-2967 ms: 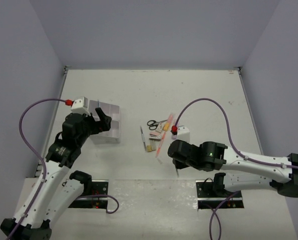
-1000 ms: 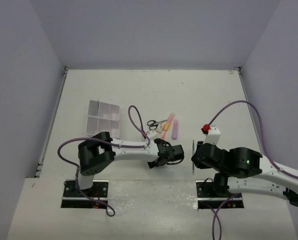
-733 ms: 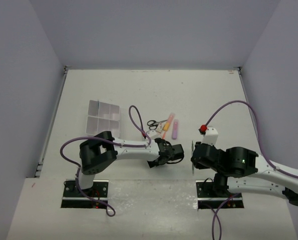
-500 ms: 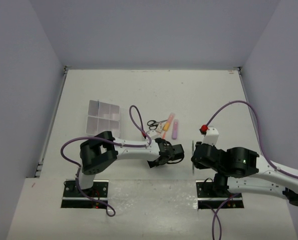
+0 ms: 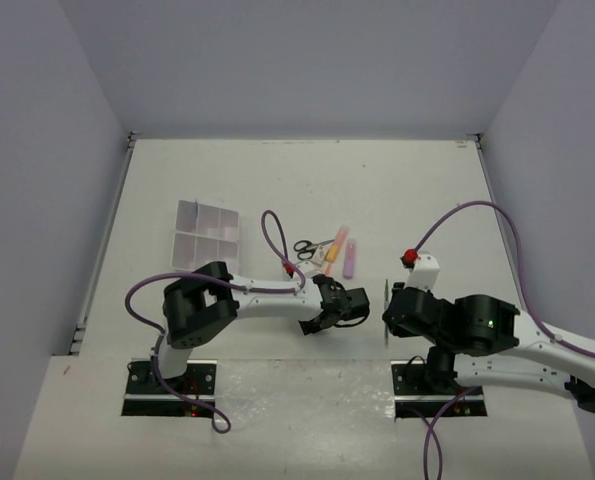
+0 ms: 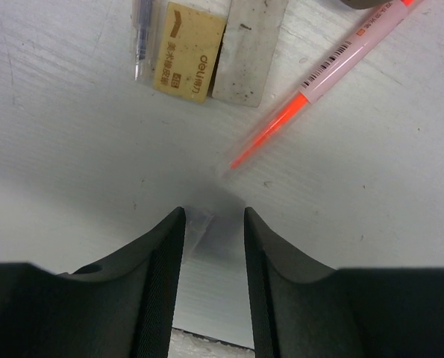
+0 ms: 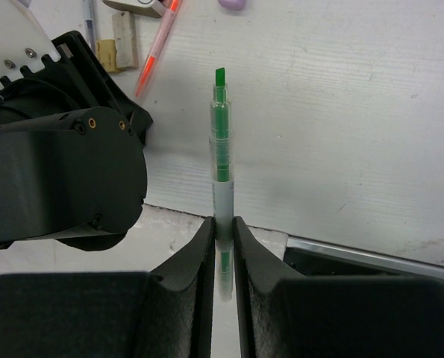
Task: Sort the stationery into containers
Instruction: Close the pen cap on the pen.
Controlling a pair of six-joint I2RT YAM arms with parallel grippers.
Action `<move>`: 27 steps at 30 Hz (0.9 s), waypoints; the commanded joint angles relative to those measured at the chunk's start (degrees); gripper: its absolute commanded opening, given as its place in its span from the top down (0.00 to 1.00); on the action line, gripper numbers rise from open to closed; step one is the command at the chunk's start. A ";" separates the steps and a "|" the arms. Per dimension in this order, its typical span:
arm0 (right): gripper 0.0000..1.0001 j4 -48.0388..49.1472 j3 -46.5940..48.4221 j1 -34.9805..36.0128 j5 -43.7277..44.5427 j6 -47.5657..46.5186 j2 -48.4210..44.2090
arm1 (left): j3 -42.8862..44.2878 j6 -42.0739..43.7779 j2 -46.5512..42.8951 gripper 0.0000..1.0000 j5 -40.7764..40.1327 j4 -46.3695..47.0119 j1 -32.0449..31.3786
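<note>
Stationery lies mostly loose mid-table, right of the box, so sorting looks barely begun; my right claw pinches a green marker, my left claw hangs half-open over a small clear piece.

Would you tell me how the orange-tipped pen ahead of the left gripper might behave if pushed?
The orange-tipped pen has a slim round barrel, so a sideways nudge would probably roll it. It looks like hard plastic, so likely stiff and light.
</note>
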 commanded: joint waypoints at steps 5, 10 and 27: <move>1.00 0.78 -0.43 -0.04 2.69 1.94 -2.50 | 3.08 0.21 1.87 0.72 0.86 -2.77 -0.54; 1.00 1.02 -0.56 0.00 2.63 1.79 -3.44 | 2.00 2.71 1.16 0.70 0.54 -2.47 -0.55; 1.00 0.84 -0.43 0.02 2.66 1.71 -2.56 | -1.14 11.79 -0.38 0.66 2.72 3.92 -1.61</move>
